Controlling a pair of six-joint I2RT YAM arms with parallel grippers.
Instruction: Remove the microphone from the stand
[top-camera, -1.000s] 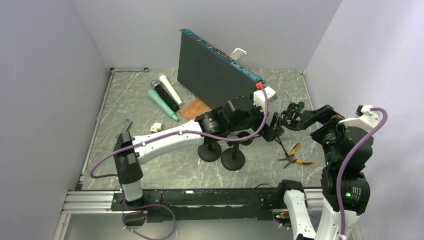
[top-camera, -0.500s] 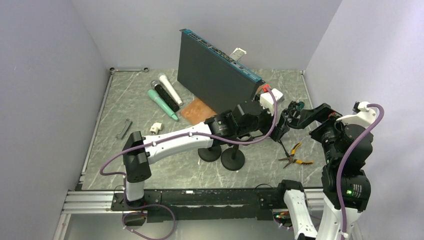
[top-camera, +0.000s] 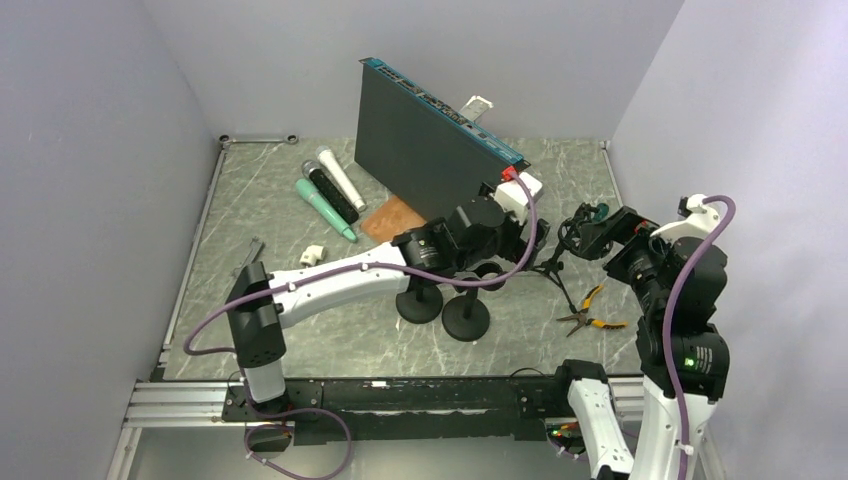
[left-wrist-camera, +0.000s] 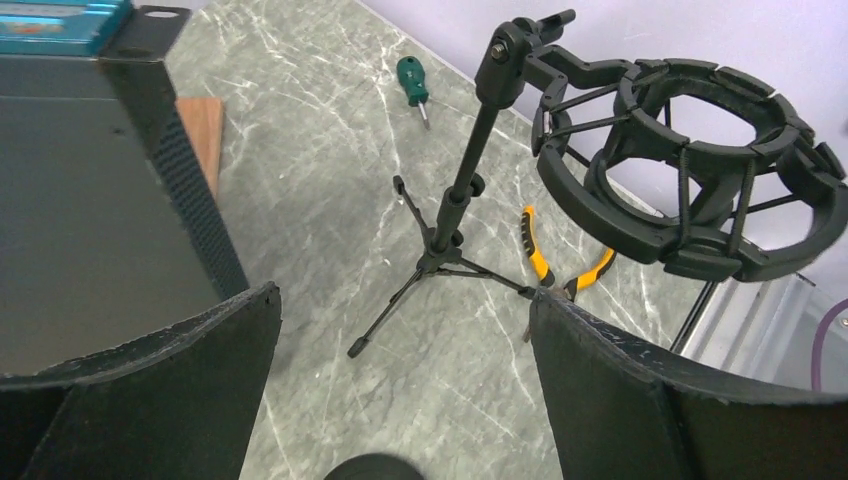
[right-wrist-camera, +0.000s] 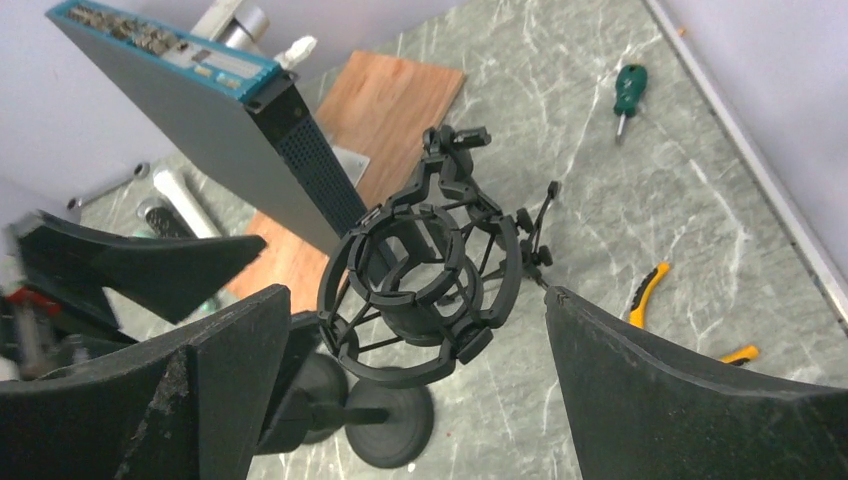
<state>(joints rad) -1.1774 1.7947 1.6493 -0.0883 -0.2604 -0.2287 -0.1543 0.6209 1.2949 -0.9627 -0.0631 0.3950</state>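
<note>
Microphone cradle (right-wrist-camera: 400, 325) on the tripod stand (left-wrist-camera: 455, 200), seemingly empty, sits centred between the wide-spread right fingers (right-wrist-camera: 680, 380), ring facing them, with the equally wide left fingers (left-wrist-camera: 640, 400) farther off.

Marble table (top-camera: 600, 170), pliers (top-camera: 590, 311), screwdriver (left-wrist-camera: 412, 78), microphones (top-camera: 333, 196), stand (left-wrist-camera: 455, 200)

From above, the left arm's white and black forearm (top-camera: 340, 275) covers the upper parts of two black round-based stands (top-camera: 466, 322). In the left wrist view the left gripper (left-wrist-camera: 400, 300) has its black fingers (left-wrist-camera: 150, 390) cut off by the bottom edge, and the dark rack unit (left-wrist-camera: 90, 200) runs off the left edge. In the right wrist view yellow-handled pliers (right-wrist-camera: 648, 290) lie partly behind a black finger (right-wrist-camera: 690, 390).
</note>
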